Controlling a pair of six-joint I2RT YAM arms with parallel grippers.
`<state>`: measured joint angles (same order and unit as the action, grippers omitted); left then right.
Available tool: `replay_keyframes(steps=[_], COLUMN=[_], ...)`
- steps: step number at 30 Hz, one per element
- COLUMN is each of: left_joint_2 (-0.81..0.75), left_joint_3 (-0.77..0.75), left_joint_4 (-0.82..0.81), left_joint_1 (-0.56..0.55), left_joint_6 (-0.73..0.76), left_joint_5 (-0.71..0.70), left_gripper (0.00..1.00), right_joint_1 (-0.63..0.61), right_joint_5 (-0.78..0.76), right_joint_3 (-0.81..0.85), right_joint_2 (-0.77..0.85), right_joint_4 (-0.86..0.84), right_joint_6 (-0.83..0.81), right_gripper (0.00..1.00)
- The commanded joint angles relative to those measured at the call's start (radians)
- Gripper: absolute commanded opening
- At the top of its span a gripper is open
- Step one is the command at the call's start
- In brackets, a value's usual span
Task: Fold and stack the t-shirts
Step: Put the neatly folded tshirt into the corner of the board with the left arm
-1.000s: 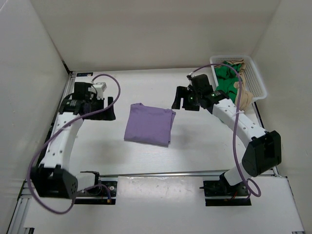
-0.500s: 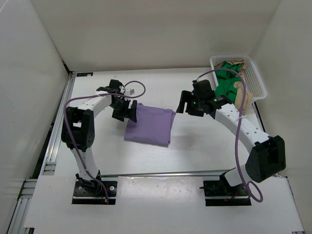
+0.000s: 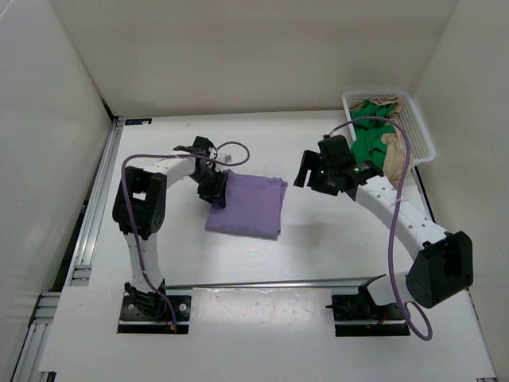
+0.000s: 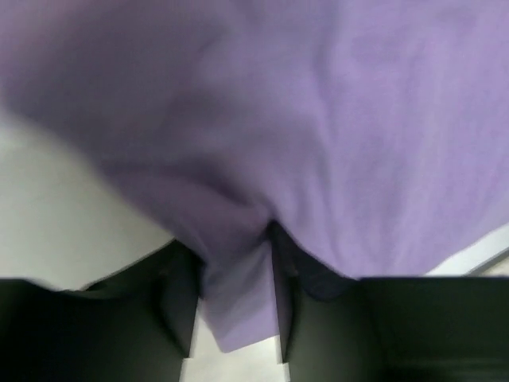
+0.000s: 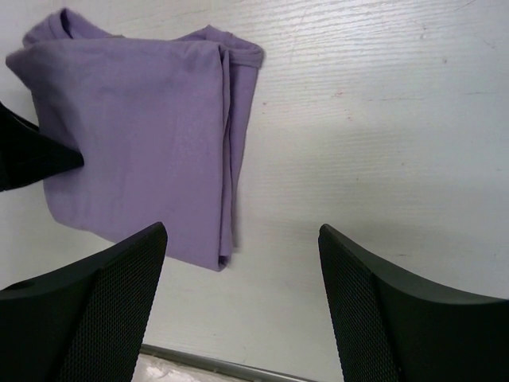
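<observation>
Folded lavender shirt (image 3: 250, 205): my left gripper (image 4: 236, 310) pinches its 9 o'clock edge, right gripper (image 5: 241, 232) open at 3 o'clock. Next I'd move it to the back left of the table.

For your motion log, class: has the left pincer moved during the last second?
Yes: the left pincer swung right, away from the rail, onto the shirt, pinching its left edge.

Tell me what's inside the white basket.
A green shirt and a tan shirt lie bunched together in the basket. Anything beneath them, and the basket's floor, is covered by the cloth.
</observation>
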<state>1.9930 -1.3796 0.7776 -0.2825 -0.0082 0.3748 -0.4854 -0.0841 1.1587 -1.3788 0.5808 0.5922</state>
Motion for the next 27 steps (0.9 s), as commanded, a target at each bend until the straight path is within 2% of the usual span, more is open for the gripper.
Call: replay_keyframes(steps=[1, 2, 3, 4, 12, 18, 22, 27], left_joint_2=[0.027, 0.027, 0.038, 0.047, 0.101, 0.213, 0.309, 0.447], left_joint_3=[-0.018, -0.018, -0.028, -0.044, -0.211, -0.424, -0.6, -0.83], left_joint_4=[-0.009, -0.009, -0.009, 0.002, 0.048, 0.086, 0.095, 0.002], left_joint_1=[-0.053, -0.053, -0.053, -0.044, 0.061, 0.199, 0.281, 0.365], left_joint_6=[0.008, 0.008, 0.008, 0.008, 0.008, 0.008, 0.008, 0.008], left_joint_5=[0.078, 0.078, 0.078, 0.066, -0.069, -0.187, -0.376, -0.551], left_gripper=[0.43, 0.35, 0.17, 0.1, 0.1, 0.1, 0.1, 0.1], right_joint_1=[0.001, 0.001, 0.001, 0.001, 0.042, 0.071, 0.08, 0.08], right_joint_5=[-0.058, -0.071, -0.095, -0.104, -0.115, -0.135, -0.155, -0.155], right_joint_3=[-0.01, -0.01, -0.01, -0.01, -0.001, 0.081, 0.137, 0.235], right_joint_2=[0.046, 0.055, 0.055, 0.064, 0.051, -0.019, -0.069, -0.161], right_joint_4=[0.007, 0.019, 0.019, 0.03, 0.039, 0.071, 0.106, 0.16], right_joint_6=[0.011, 0.011, 0.011, 0.011, -0.009, -0.043, -0.063, -0.074], right_gripper=[0.81, 0.81, 0.81, 0.81, 0.82, 0.82, 0.82, 0.82])
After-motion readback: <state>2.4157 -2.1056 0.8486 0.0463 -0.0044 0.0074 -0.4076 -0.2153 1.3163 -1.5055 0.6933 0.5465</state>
